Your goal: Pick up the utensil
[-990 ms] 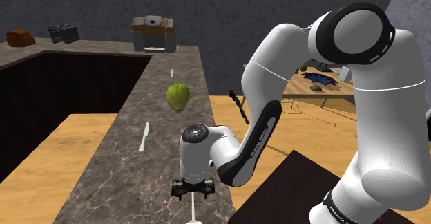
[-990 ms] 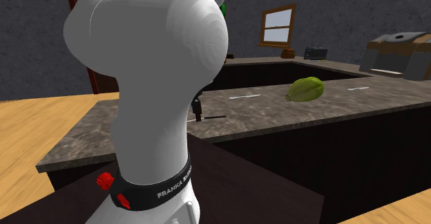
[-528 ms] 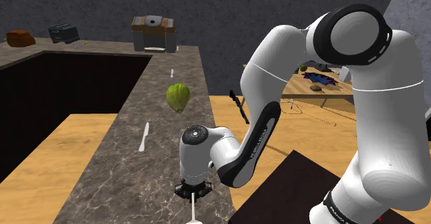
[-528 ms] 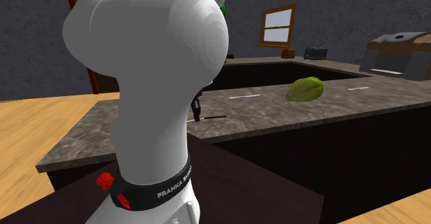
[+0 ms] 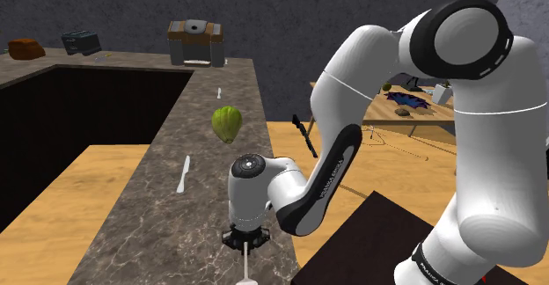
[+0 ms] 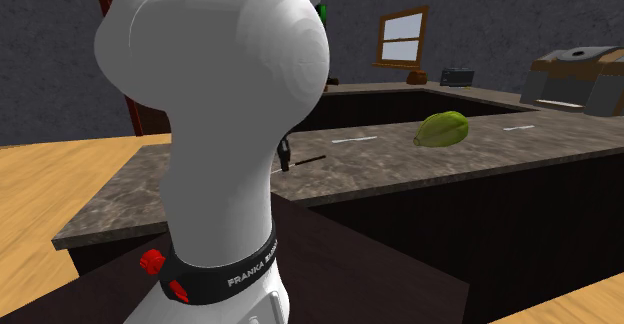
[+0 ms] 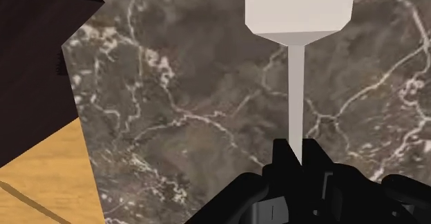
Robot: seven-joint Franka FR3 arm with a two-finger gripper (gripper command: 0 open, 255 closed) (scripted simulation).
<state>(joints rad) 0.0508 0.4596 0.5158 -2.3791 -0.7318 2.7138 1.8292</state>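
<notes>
**A:** Entry, largest first. Tabletop (image 5: 167, 213): dark veined stone, running away beyond the hand. Arm (image 5: 352, 90) folds low over its near end, wrist pointing straight down. A green fruit (image 5: 227, 123) lies well beyond the hand, with nothing touching it.

**B:** And the hand itself?

**A:** Hand (image 5: 244, 237) is clenched on the utensil (image 7: 295, 84). Both fingers (image 7: 280, 159) press its thin white handle between them, with no gap to see. The broad flat head sticks out ahead of the fingertips.

**B:** So the grasp is done. Lifted?

**A:** Barely, if at all; that is my judgement. In the second exterior view the handle slants upward from the hand, above the stone. The wrist view gives no plain gap under the head, so I cannot tell whether it is clear.

**B:** What's left?

**A:** Raise it until the whole utensil is plainly off the tabletop. The grip sits on the handle with the head far out, so it may pivot between the fingers.
</notes>
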